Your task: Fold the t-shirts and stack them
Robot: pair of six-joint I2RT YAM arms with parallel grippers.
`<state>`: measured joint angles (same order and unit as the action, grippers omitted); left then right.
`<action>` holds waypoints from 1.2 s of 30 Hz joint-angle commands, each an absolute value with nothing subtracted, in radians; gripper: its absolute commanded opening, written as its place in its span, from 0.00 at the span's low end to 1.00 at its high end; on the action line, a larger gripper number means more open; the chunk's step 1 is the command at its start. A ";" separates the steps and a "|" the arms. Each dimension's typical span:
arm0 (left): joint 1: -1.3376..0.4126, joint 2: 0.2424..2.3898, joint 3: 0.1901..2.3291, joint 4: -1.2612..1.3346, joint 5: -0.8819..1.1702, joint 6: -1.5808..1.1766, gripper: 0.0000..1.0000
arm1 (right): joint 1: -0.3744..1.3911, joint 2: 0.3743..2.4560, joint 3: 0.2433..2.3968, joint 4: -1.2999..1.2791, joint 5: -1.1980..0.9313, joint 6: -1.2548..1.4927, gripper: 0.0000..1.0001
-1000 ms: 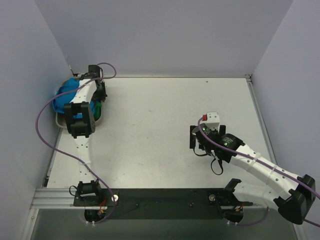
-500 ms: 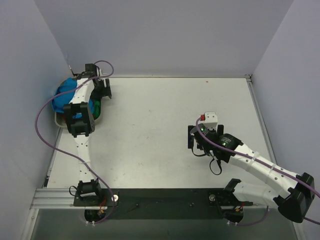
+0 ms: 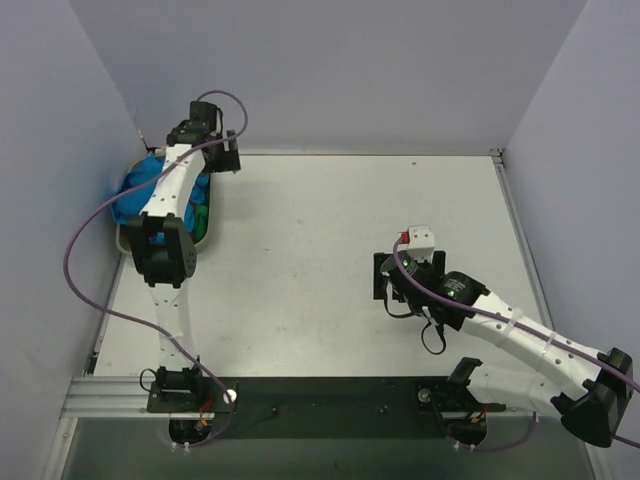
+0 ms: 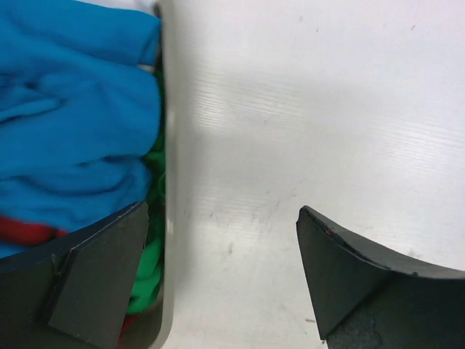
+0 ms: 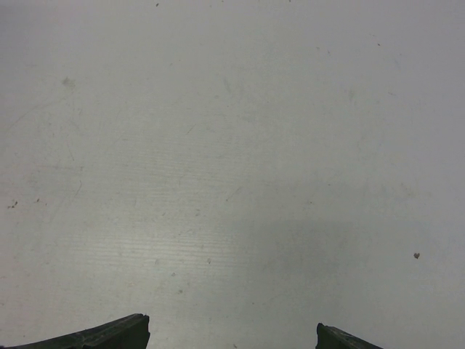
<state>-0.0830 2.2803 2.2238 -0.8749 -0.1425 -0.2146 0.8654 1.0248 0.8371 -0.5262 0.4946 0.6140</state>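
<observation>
T-shirts [image 3: 140, 188] lie bunched in the grey tray [image 3: 121, 240] at the upper left of the overhead view. We see the blue t-shirt [image 3: 133, 192] on top and a green t-shirt [image 3: 198, 216] at the tray's right side. In the left wrist view, blue cloth fills the upper left, green sits below it against the tray's rim, and a strip of red t-shirt [image 4: 22, 231] shows at the lower left. The left gripper [image 4: 221, 211] hangs over that rim with its jaws spread wide and nothing between them, one finger above the cloth and the other above the bare table [image 4: 327, 109]. Right of centre in the overhead view, the right gripper [image 5: 231, 323] hovers over bare table, equally wide and empty.
</observation>
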 commanded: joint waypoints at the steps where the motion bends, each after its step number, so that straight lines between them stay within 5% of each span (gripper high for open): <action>1: -0.037 2.062 2.169 -0.871 -0.291 -0.288 0.93 | 0.880 0.982 0.812 -0.535 0.535 0.637 1.00; 22: 0.161 2.063 1.850 -0.824 -0.373 -0.420 0.86 | 0.925 0.965 0.778 -0.545 0.558 0.666 1.00; 29: 0.169 2.077 1.856 -0.815 -0.371 -0.437 0.27 | 0.939 1.000 0.781 -0.545 0.563 0.673 1.00; 30: 0.169 2.072 1.855 -0.816 -0.373 -0.440 0.00 | 0.943 1.003 0.782 -0.545 0.566 0.679 1.00; 36: 0.166 1.950 1.812 -0.776 -0.298 -0.491 0.00 | 0.976 1.040 0.802 -0.543 0.578 0.690 1.00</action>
<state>0.1593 2.0697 1.8317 -0.8459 -0.3550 -0.4450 0.9504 1.0153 0.7792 -0.5270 0.5304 0.6682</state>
